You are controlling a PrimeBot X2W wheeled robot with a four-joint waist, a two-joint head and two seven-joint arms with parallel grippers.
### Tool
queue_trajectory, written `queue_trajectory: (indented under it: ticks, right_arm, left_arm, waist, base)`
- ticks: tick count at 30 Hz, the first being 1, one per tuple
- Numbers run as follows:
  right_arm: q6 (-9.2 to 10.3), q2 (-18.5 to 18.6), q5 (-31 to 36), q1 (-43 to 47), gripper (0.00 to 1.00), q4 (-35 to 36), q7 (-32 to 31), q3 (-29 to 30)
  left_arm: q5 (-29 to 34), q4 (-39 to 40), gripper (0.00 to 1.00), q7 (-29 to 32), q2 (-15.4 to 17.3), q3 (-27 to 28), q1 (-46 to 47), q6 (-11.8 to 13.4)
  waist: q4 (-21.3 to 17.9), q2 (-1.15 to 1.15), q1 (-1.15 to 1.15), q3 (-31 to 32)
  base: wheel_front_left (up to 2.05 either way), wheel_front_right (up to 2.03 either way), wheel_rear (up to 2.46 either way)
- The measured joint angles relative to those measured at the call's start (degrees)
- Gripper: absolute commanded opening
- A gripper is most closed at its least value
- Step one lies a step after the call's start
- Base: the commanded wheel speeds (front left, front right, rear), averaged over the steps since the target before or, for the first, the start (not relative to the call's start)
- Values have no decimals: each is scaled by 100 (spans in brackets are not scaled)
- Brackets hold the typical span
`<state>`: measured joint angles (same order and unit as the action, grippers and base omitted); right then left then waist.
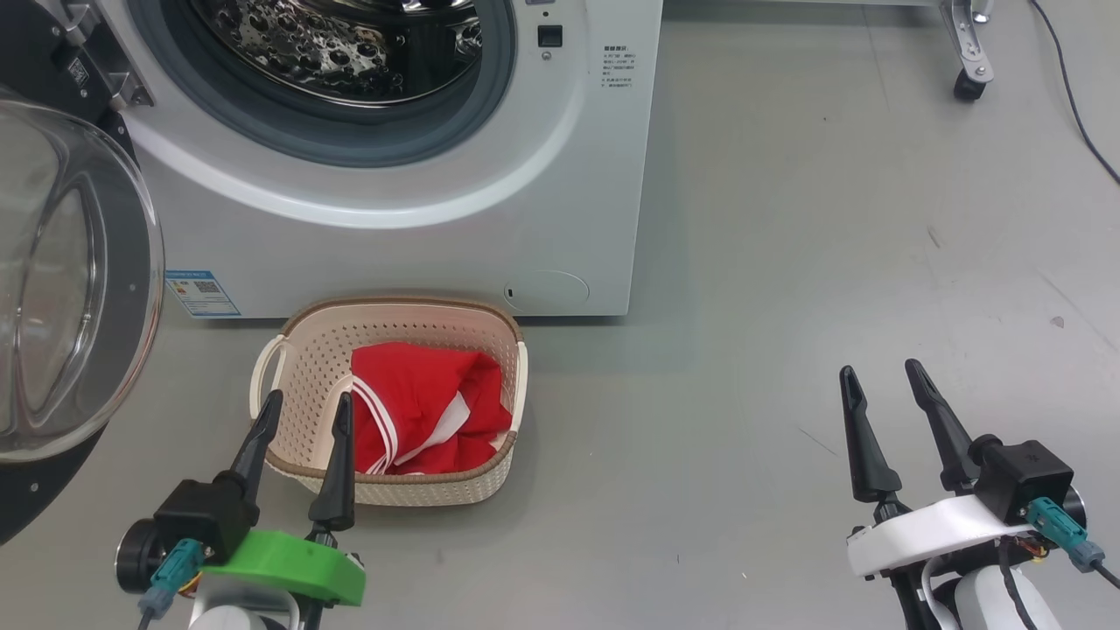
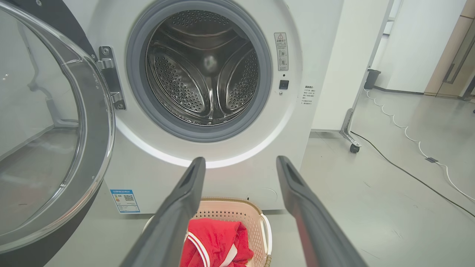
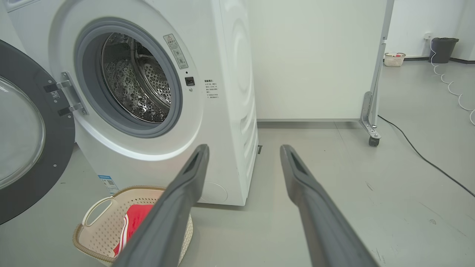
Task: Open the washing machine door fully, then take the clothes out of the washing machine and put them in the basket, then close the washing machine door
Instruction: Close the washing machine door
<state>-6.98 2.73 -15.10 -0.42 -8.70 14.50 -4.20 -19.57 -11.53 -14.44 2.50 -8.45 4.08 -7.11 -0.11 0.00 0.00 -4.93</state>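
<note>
Already done: you had the washing machine door [image 1: 74, 289] standing wide open; the red clothes [image 1: 420, 407] lay in the basket [image 1: 394, 308], just in front of the washing machine [image 1: 394, 236].
Drum [image 2: 202, 70]: looked empty.
Left gripper [image 1: 310, 396]: fingers spread, nothing held, at the basket's near side.
Right gripper [image 1: 879, 367]: spread, empty, well apart.
Left for you: shutting the door.

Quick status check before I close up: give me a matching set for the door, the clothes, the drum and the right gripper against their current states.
Column A
1. washing machine door
2. clothes
3. washing machine drum
4. right gripper

Column B
a. open, holding nothing
b. bare steel, nothing seen inside
c. swung open at the left
d. lying in the basket

Pairs: 1-c, 2-d, 3-b, 4-a
</note>
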Motion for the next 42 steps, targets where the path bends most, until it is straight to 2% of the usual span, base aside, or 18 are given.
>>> queue_trajectory:
  ticks: [15,21,31,42]
  right_arm:
    - [0,-7,0,0,100,-13,0,0]
    - [0,-10,0,1,100,5,0,37]
    - [-1,18,2,1,100,41,0,12]
    - [-1,78,9,-16,100,44,0,-147]
  left_arm:
    - [-1,-8,100,0,0,-41,0,0]
    - [-9,-19,100,0,-2,-180,3,0]
    - [-54,-35,100,0,-3,-194,11,0]
    - [-86,-47,100,0,-3,-208,14,0]
  waist:
    - [17,0,0,5]
    - [149,0,0,-33]
    - [597,0,0,-100]
    - [1353,0,0,-148]
  base:
    - [0,0,0]
    - [0,0,0]
    - [0,0,0]
    - [0,0,0]
